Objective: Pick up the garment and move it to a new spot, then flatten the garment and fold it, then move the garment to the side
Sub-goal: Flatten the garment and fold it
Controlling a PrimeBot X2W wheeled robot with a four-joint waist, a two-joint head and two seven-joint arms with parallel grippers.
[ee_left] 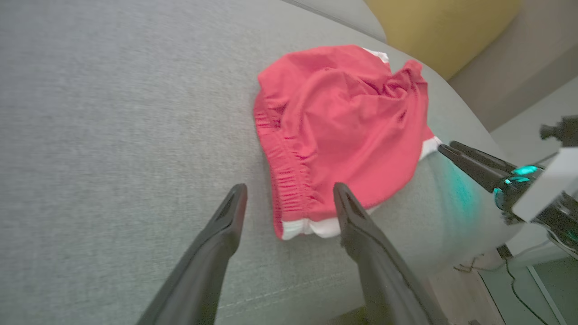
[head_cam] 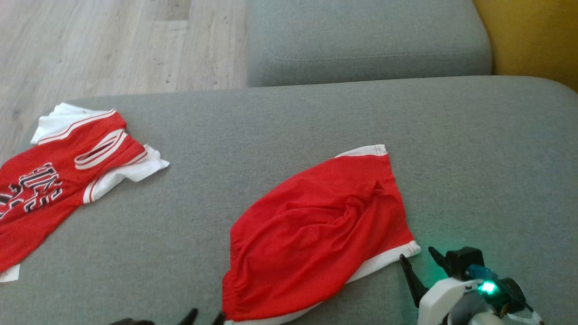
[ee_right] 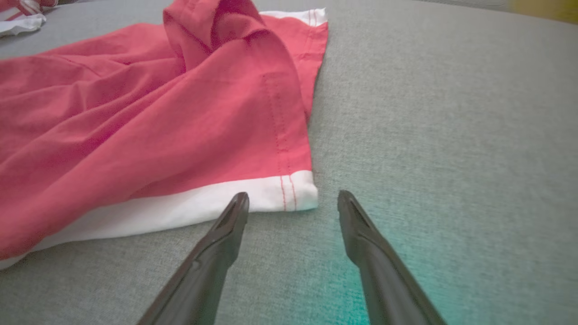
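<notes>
Head view: a rumpled red garment (head_cam: pixel 316 230) with white trim lies on a grey sofa seat (head_cam: pixel 289 126), just below the frame's centre toward 6 o'clock, its cloth bunched into folds near the middle. The right gripper (head_cam: pixel 416 253) stands at 4 o'clock with its two dark fingers spread apart on either side of the garment's white-hemmed corner, holding nothing. A green light (head_cam: pixel 487 286) glows on its wrist. The left gripper (head_cam: pixel 207 317) pokes in at 6 o'clock along the bottom edge, just beside the garment's nearest corner, its fingers likewise apart and empty. A red-and-white jersey (head_cam: pixel 58 180) with dark lettering lies at 9 o'clock, well apart from the garment. Pale wooden floor (head_cam: pixel 113 49) shows at 11 o'clock, a grey back cushion (head_cam: pixel 365 40) at 12 to 1 o'clock and a yellow surface (head_cam: pixel 537 36) at 2 o'clock.

The left wrist view has the garment's gathered waistband and a white corner sitting between the spread fingertips, toward 12 o'clock. The right wrist view puts the hemmed corner just beyond the fingertips at 12 o'clock, one tip overlapping the white band. Whether it touches the cloth cannot be told.
</notes>
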